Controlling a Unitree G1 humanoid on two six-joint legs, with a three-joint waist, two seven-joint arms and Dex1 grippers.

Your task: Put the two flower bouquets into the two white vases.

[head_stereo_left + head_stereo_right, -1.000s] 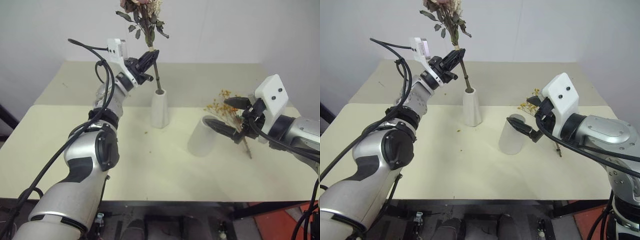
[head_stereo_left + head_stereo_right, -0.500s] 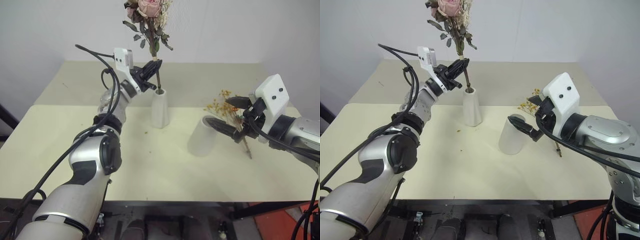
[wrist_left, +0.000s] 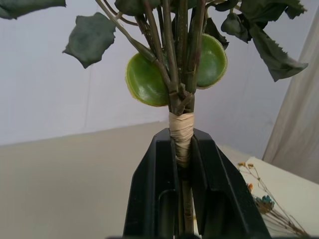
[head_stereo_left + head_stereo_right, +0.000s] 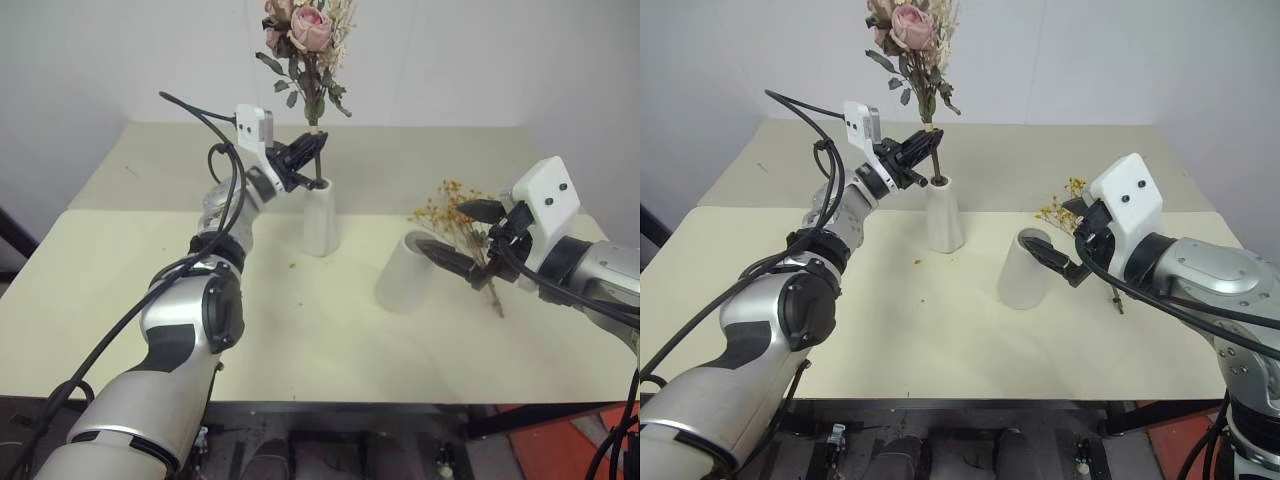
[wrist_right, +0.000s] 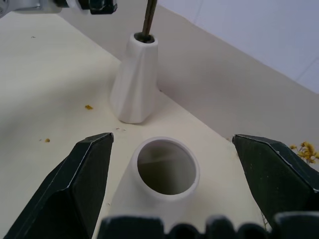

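Observation:
The pink rose bouquet (image 4: 310, 30) stands nearly upright, its stem down in the mouth of the slim white vase (image 4: 320, 220). My left gripper (image 4: 316, 146) is shut on the stem at its taped wrap (image 3: 181, 137), just above the vase mouth. The stout white vase (image 4: 403, 272) stands empty to the right, its broad mouth (image 5: 165, 172) open. My right gripper (image 4: 462, 238) hovers open beside and above it, holding nothing. The yellow-orange bouquet (image 4: 450, 212) lies on the table behind that gripper, its stem partly hidden.
A pale table (image 4: 300, 340) carries everything, with a second table (image 4: 150, 160) butted behind it and a white wall beyond. A few petal crumbs (image 4: 291, 265) lie left of the slim vase. The table's front edge runs close below my arms.
My left gripper has come down with the rose bouquet, which now stands more upright with its stem lower in the slim vase. The right gripper has stayed put.

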